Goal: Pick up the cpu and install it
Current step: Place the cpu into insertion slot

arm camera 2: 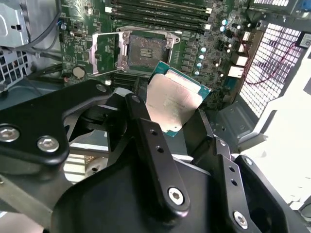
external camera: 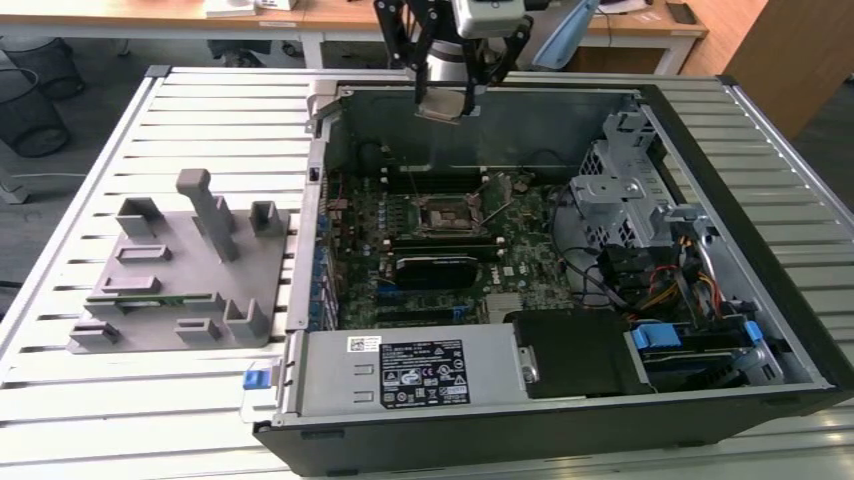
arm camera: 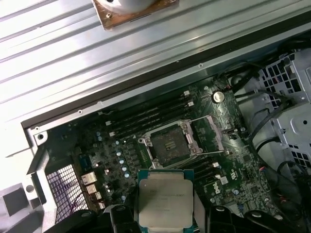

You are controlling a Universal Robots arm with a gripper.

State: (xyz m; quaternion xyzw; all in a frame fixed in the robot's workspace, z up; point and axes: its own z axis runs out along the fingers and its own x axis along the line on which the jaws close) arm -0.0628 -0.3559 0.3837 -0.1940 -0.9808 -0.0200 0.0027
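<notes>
Your gripper (external camera: 447, 98) hangs at the top centre of the exterior view, over the far edge of an open computer case (external camera: 534, 440). It is closed on the cpu (external camera: 445, 110), which shows there as a small pale square held between the fingers, raised well above the green motherboard (external camera: 354, 215).

In both wrist views you see the grip close up. The cpu (arm camera 2: 175, 97) (arm camera: 165, 194) has a silvery top with a thin green rim. A black finger (arm camera 2: 146, 131) (arm camera: 120, 217) presses against it on each of two opposite sides. In the second wrist view the chip is tilted.

The socket (external camera: 447, 213) lies near the middle of the motherboard in the exterior view, below the gripper in the frame. In both wrist views the socket (arm camera 2: 146, 48) (arm camera: 170, 143) has its metal frame (arm camera 2: 104, 51) (arm camera: 209, 131) swung open to one side, leaving its inner square uncovered. The cpu is well apart from the socket and does not touch it.

On the exterior view's left, a grey fixture block (external camera: 180, 270) stands on the slatted counter (external camera: 200, 110), just beside the case.
</notes>
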